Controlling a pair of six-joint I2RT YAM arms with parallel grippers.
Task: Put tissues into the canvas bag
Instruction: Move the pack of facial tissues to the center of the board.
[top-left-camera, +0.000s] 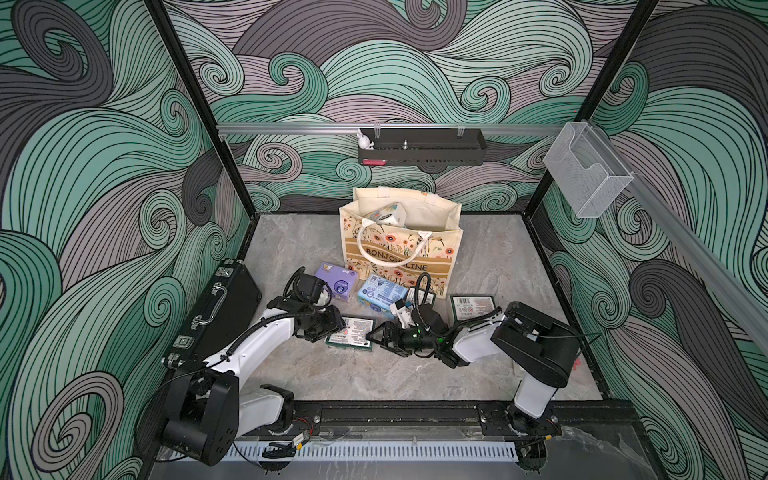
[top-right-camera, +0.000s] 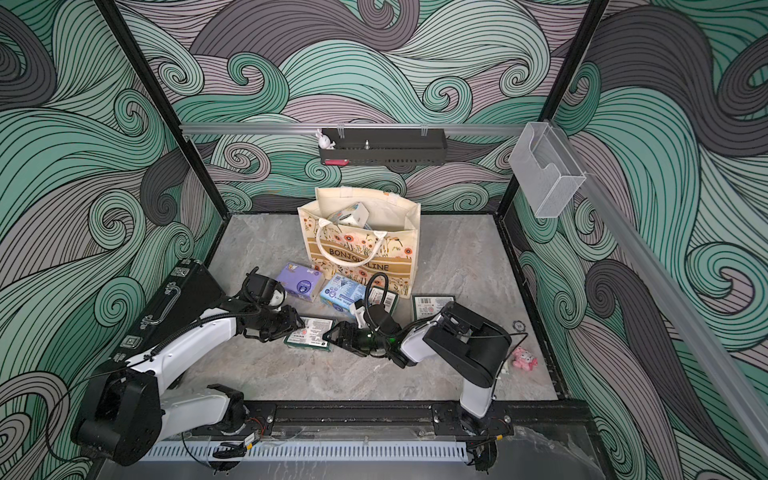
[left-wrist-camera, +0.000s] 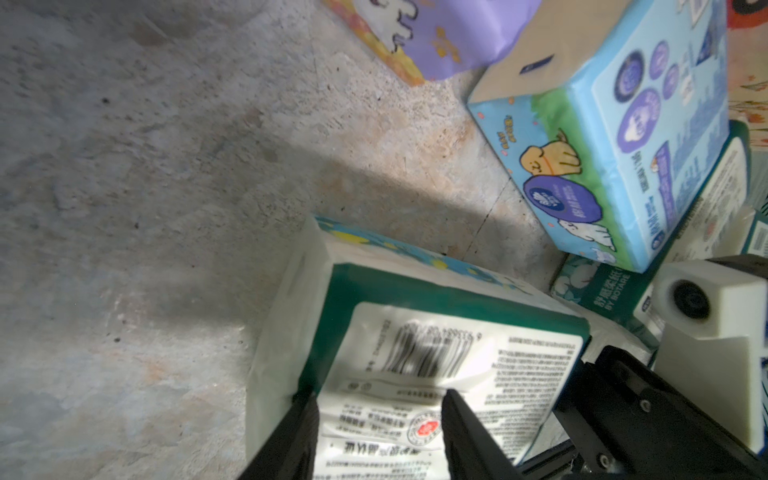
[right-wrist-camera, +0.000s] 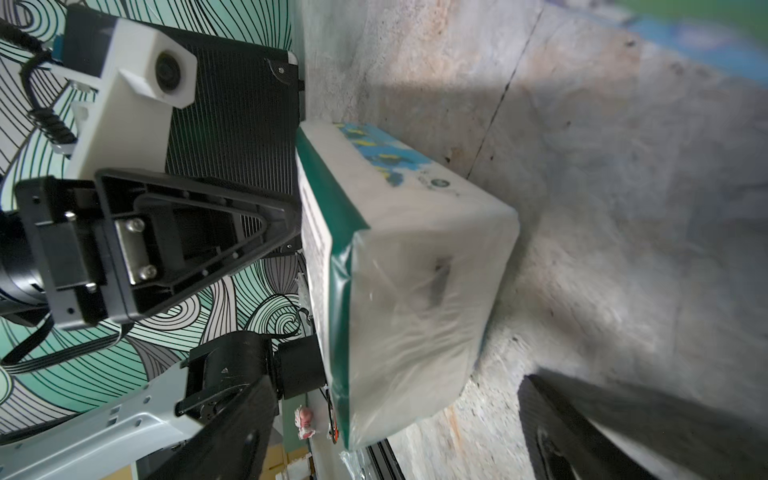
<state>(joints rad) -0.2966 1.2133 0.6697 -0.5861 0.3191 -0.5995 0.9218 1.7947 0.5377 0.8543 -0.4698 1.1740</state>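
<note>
We pressed the half-spread left gripper (left-wrist-camera: 382, 397) onto the green pack (left-wrist-camera: 415, 332) just ahead, apparently steadying it, grip unclear; the right gripper (top-left-camera: 376, 334) gaped wide facing its end, ready to take it

Six tissue packs (top-left-camera: 336, 282), one canvas bag (top-left-camera: 415, 249), one black case (top-left-camera: 232, 299).
</note>
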